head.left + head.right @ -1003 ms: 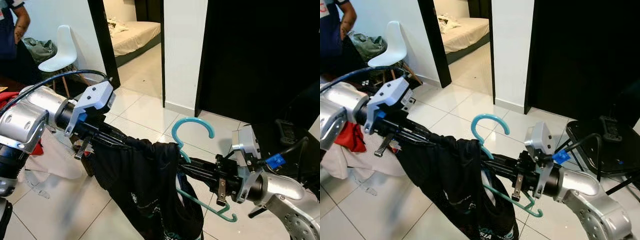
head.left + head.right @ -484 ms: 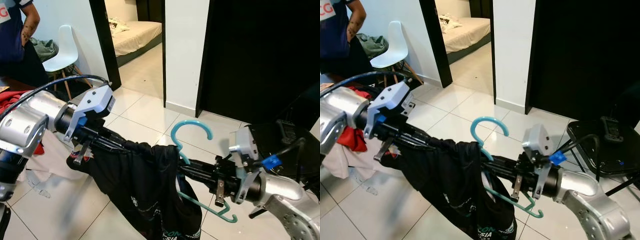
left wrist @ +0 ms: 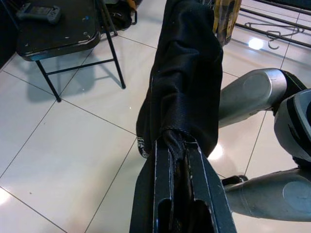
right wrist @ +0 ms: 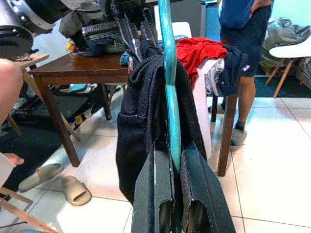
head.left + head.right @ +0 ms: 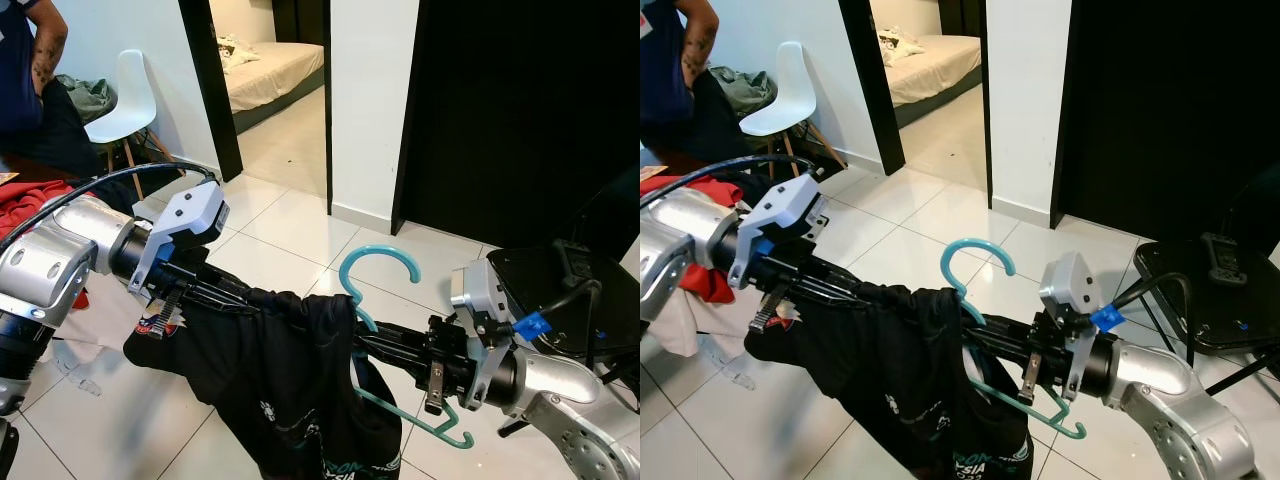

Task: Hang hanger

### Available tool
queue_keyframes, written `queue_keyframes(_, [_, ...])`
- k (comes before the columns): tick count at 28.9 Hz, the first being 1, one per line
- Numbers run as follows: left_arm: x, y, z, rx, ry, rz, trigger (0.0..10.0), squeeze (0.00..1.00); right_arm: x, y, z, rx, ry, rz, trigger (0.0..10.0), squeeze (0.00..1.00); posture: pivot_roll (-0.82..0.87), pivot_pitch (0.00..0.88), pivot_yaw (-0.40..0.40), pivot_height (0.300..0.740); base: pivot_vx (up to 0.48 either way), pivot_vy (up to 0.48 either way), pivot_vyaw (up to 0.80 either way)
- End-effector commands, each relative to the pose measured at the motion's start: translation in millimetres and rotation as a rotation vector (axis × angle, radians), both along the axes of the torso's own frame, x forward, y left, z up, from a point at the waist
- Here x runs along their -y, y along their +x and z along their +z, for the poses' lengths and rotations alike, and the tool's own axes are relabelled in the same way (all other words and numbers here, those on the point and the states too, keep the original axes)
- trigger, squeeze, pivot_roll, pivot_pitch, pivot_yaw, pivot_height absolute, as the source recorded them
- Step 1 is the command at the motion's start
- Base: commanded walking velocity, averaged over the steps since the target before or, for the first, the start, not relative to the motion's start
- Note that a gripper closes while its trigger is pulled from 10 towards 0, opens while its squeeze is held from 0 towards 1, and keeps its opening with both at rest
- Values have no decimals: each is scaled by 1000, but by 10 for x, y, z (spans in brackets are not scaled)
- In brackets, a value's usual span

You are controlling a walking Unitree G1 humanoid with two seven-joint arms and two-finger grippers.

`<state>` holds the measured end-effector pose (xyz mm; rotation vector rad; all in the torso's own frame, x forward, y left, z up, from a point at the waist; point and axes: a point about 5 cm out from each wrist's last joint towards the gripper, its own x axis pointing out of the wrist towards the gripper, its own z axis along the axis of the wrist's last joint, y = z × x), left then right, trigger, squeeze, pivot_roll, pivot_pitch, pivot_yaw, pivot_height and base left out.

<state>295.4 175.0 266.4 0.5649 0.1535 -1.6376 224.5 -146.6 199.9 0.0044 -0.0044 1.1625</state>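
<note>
The right end effector (image 5: pixel 395 345) pinches the teal hanger (image 5: pixel 378 262); the left end effector (image 5: pixel 262 296) pinches the black shirt (image 5: pixel 290 390) draped between them. Risk: arms pulling apart could drag the shirt off the hanger onto the floor (image 5: pixel 290 215).

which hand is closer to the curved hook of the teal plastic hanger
Right. The right hand is clamped on the teal plastic hanger just below its hook, while the left hand grips the black mesh garment farther away.
</note>
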Motion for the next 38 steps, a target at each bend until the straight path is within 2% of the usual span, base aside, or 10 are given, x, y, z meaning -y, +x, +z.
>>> queue_keyframes(1, [110, -23, 59, 32, -26, -63, 0, 0, -56, 41, 77, 48, 38, -8, 10000, 0, -100, 0, 64, 740, 0, 0, 0])
queue_keyframes(2, [110, -23, 59, 32, -26, -63, 0, 0, -56, 41, 77, 48, 38, -8, 10000, 0, -100, 0, 64, 740, 0, 0, 0])
queue_keyframes(3, [86, -15, 108, 59, -26, -51, 4471, 0, -33, 69, 81, 46, 46, -30, 10000, 349, -104, 0, 65, 740, 0, 0, 0])
queue_keyframes(4, [86, -15, 108, 59, -26, -51, 4471, 0, -33, 69, 81, 46, 46, -30, 10000, 349, -104, 0, 65, 740, 0, 0, 0])
queue_keyframes(5, [62, -6, 143, 81, -25, -39, 8824, 0, -9, 88, 80, 44, 54, -49, 10000, 694, -104, 0, 65, 740, 0, 0, 0])
queue_keyframes(8, [62, -6, 143, 81, -25, -39, 8824, 0, -9, 88, 80, 44, 54, -49, 10000, 694, -104, 0, 65, 740, 0, 0, 0])
queue_keyframes(9, [23, 25, 180, 108, -21, -17, 10000, 0, 20, 109, 72, 40, 66, -74, 10000, 1000, -108, 0, 77, 740, 0, 0, 0])
queue_keyframes(29, [-555, 270, 667, 325, 121, 269, 10000, 0, 676, 175, 101, 55, 159, -363, 10000, 965, -101, 0, 87, 740, 0, 0, 0])
queue_keyframes(30, [-562, 264, 690, 327, 98, 264, 10000, 0, 704, 210, 83, 52, 179, -414, 10000, 0, -99, 0, 86, 740, 0, 0, 0])
queue_keyframes(38, [-361, 268, 810, 392, -76, 182, 10000, 0, 723, 521, -224, -92, 250, -698, 10000, 0, -84, 0, 87, 740, 0, 0, -176])
